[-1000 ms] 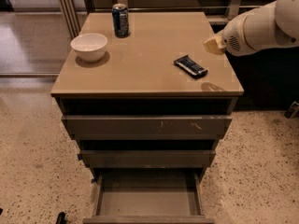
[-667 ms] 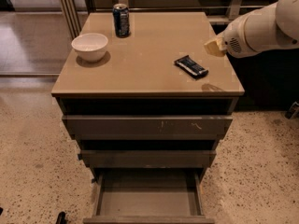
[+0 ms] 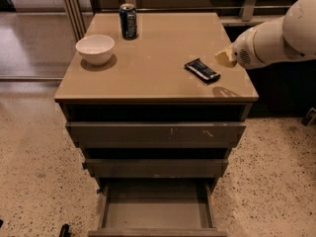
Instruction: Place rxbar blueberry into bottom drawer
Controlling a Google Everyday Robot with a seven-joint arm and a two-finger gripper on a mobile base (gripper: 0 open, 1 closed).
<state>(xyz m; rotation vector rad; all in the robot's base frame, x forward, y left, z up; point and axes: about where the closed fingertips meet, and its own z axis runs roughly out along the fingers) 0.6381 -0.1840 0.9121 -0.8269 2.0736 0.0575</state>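
On the left of the tan, flat-topped cabinet (image 3: 158, 58) stands a small round white bowl (image 3: 95, 48), and behind it, toward the back edge, a tall blue soda can (image 3: 128, 20) stands upright. Both are well apart from the task's object. Further right, near the cabinet top's right edge, lies the rxbar blueberry (image 3: 202, 69), a small flat bar in a dark navy wrapper. It lies flat on the surface with nothing touching it, and its long axis runs on a diagonal from the back-left to the front-right of the top. Just beside its right end, and seemingly above the surface, hangs the gripper (image 3: 225, 57), a pale yellowish tip on the thick white arm (image 3: 276, 33) that reaches in from the right. Whether the gripper is spread or pressed together cannot be told from this view, but it holds nothing. The bar lies just left of the gripper and a little toward the front, so the coming move is likely a short shift leftward and down, with the gripper turned to close across the bar's narrow width. Below the cabinet front, the bottom drawer (image 3: 157, 215), shallow, grey and plain-floored, stands pulled out and ready to receive the bar.
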